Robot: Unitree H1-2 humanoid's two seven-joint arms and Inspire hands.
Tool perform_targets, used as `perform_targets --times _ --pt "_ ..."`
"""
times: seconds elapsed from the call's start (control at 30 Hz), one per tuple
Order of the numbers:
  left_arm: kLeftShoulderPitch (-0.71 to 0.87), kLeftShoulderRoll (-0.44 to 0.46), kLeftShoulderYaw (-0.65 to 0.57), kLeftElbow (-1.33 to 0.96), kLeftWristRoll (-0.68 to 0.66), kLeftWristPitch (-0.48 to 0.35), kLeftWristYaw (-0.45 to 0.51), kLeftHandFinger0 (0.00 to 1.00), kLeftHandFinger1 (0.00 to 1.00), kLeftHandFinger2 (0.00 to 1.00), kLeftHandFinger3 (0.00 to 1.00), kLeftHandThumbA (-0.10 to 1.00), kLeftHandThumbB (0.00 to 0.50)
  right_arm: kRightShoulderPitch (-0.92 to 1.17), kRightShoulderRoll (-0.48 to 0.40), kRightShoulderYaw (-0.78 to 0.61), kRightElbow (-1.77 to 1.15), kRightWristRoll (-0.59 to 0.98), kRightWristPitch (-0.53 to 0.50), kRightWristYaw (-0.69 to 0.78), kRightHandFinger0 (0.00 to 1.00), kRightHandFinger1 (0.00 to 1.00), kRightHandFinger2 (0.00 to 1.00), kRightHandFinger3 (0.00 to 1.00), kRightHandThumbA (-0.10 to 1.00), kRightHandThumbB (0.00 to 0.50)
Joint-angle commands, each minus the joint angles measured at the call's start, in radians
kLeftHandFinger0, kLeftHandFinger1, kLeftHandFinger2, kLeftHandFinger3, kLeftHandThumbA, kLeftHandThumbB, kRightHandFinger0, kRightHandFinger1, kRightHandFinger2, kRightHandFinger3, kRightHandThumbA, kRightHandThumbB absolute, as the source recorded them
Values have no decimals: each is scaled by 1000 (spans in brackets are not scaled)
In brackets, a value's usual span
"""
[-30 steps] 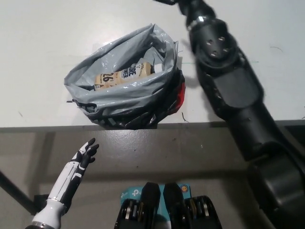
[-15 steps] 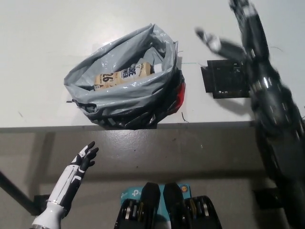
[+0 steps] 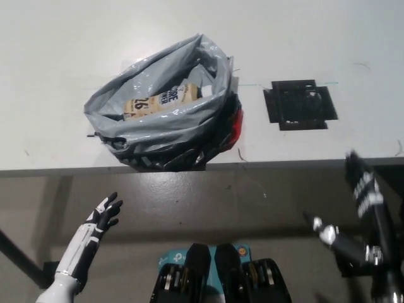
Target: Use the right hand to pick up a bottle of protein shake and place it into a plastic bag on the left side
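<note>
- Below the desk [image 3: 63, 50] edge, at the lower right, the black right hand [image 3: 363, 221] hangs with fingers spread, holding nothing.
- Opposite it, low on the other side, the white left hand [image 3: 101, 216] rests idle, fingers apart.
- Up and well away from the right hand, the protein shake bottle [image 3: 161, 101] lies inside the grey plastic bag [image 3: 158, 126].
- Placing looks done; I judge only retreat to rest remains.
- Beyond the right hand, a black square mark [image 3: 300, 104] sits bare.

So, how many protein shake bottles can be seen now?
1: a protein shake bottle lies on its side inside the grey plastic bag on the table. The bag may hide others.
</note>
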Motion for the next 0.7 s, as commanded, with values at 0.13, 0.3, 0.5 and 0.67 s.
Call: perform_targets --times 0.13,0.3,0.5,0.67 --pt "-17 7 25 -45 -46 -6 -15 1000 1000 1000 1000 1000 127 -64 35 5 150 44 -104 69 1000 1000 1000 1000 701 119" --pt "-16 7 29 -44 -52 -2 -18 1000 1000 1000 1000 1000 116 -60 36 0 202 46 -111 87 1000 1000 1000 1000 699 126" --pt "-11 10 31 -42 -55 -7 -20 1000 1000 1000 1000 1000 127 -62 37 0 230 40 -120 102 1000 1000 1000 1000 710 130" --pt "-16 14 31 -44 -55 0 -23 1000 1000 1000 1000 1000 117 -65 36 5 244 39 -107 120 1000 1000 1000 1000 696 147"
